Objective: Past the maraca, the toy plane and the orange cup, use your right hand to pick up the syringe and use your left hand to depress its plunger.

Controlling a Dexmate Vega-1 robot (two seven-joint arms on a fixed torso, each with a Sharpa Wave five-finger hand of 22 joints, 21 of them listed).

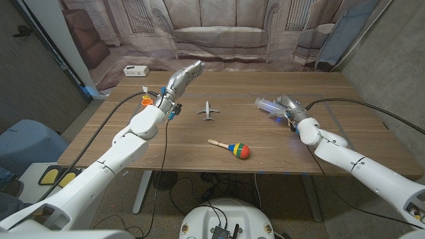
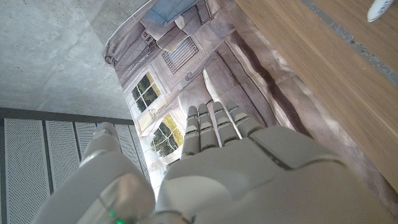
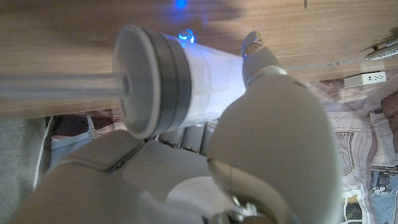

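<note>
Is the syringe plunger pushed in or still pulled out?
Pushed in: the syringe, held in the right robot hand, shows its plunger seal at the nozzle end of the barrel in the right wrist view.

Left arm extended over the table's left side; left hand (image 1: 184, 76) raised, fingers (image 2: 211, 127) straight and together, holding nothing. Right arm reaches in from the right edge; right hand (image 1: 287, 106) wrapped around the syringe (image 1: 267, 105).

White arms, silvery hands, black cables
</note>
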